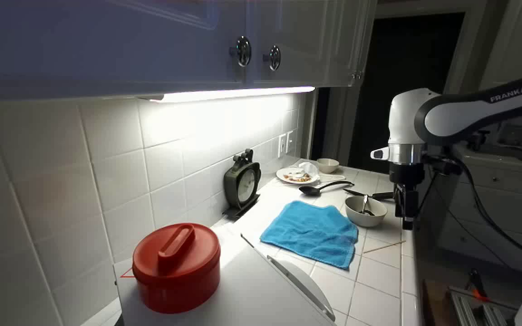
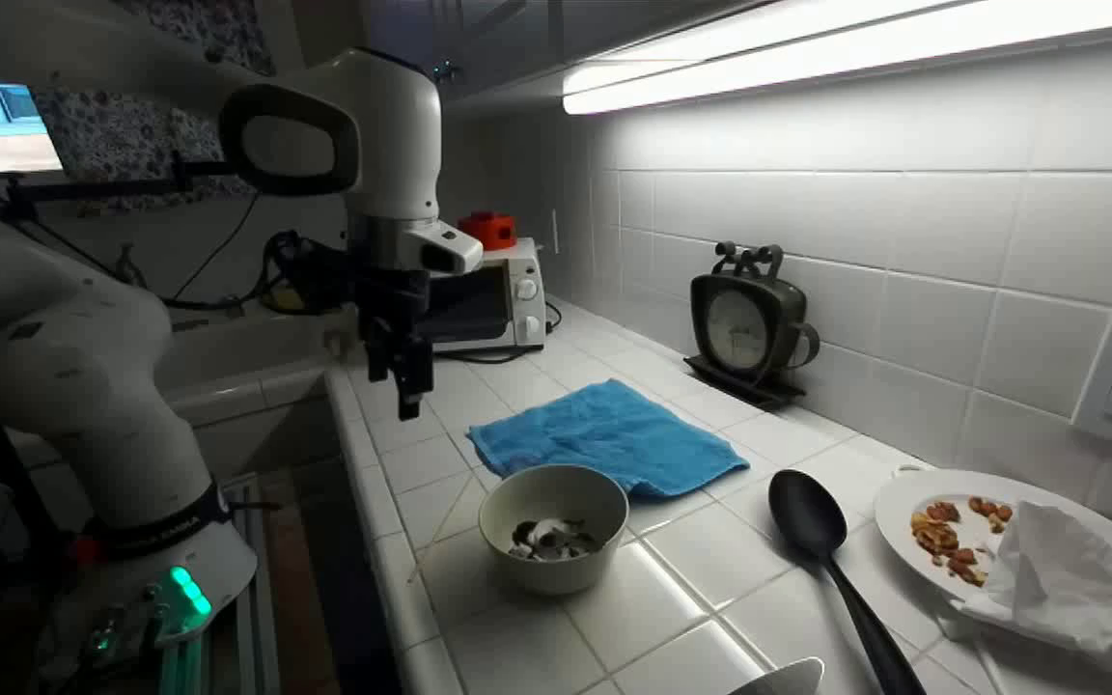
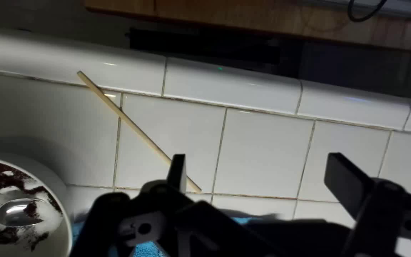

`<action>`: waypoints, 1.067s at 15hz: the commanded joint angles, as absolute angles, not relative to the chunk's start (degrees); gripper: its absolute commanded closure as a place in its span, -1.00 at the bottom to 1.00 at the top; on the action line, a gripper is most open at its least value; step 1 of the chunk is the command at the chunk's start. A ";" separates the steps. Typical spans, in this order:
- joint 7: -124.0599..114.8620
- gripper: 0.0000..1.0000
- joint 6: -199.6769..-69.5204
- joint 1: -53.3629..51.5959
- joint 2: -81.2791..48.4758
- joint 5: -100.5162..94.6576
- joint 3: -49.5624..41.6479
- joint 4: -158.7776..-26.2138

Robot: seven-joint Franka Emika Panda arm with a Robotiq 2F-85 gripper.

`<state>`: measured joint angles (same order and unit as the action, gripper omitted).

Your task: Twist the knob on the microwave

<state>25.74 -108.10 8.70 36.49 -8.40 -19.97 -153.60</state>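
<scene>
The microwave [image 2: 464,314] is a white, oven-like box with a dark door at the counter's far end in an exterior view; its white top [image 1: 247,290] shows close up in an exterior view. Two white round knobs, an upper knob [image 2: 526,289] and a lower knob [image 2: 531,326], sit on its front panel. They are hidden in the wrist view and the exterior view that looks over its top. My gripper [image 1: 407,222] hangs above the counter's front edge, apart from the microwave. The gripper also shows in an exterior view [image 2: 397,386]. In the wrist view the fingers [image 3: 257,164] are wide apart with nothing between.
A red lidded pot [image 1: 177,267] stands on the microwave. A dark-rimmed dial on a stand [image 1: 244,183] is by the wall. A blue cloth [image 1: 313,231], a bowl with a spoon [image 1: 366,212], a black ladle [image 2: 807,512], a plate [image 2: 903,502] and a wooden stick [image 3: 137,130] lie on the counter.
</scene>
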 commanded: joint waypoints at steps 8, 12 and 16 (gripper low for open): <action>26.03 -1.00 -107.97 9.29 36.38 -8.04 -19.37 -153.50; 26.80 -1.00 -114.27 7.41 33.74 -6.69 -19.63 -153.51; 31.29 -1.00 -128.03 0.01 28.01 0.67 -19.80 -151.59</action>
